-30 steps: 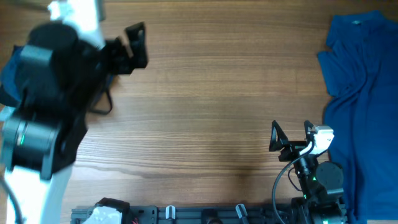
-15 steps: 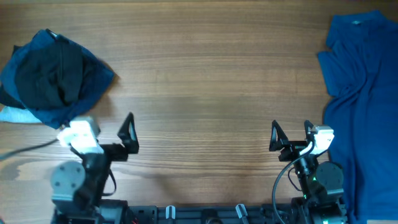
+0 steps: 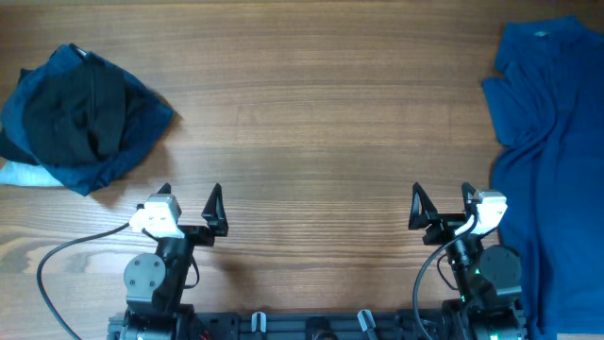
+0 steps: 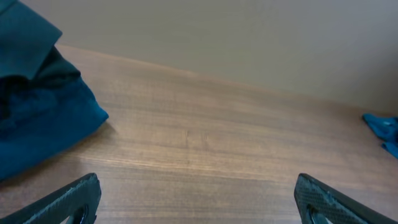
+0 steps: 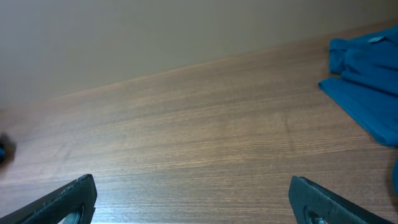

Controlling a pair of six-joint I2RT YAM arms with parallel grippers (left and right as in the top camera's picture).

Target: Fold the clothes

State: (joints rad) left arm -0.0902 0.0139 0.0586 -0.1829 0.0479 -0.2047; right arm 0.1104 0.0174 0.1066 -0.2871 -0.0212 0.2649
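Observation:
A folded pile of clothes lies at the table's far left: a black garment [image 3: 71, 118] on top of a blue shirt [image 3: 132, 127]; the blue shirt also shows in the left wrist view [image 4: 37, 118]. Another blue shirt [image 3: 547, 161] lies spread out along the right edge, and its corner shows in the right wrist view [image 5: 367, 81]. My left gripper [image 3: 189, 200] is open and empty near the front edge, below the pile; its tips show in the left wrist view [image 4: 198, 198]. My right gripper [image 3: 440, 203] is open and empty, just left of the spread shirt; its tips show in the right wrist view [image 5: 199, 196].
The wooden table [image 3: 321, 113] spans the view. A pale cloth edge [image 3: 17, 173] pokes out under the left pile. A cable [image 3: 75, 250] runs from the left arm's wrist camera. A beige wall stands behind the table in the wrist views.
My left arm has pulled back from over the left pile to the front edge, leaving the pile uncovered. The right arm has not moved.

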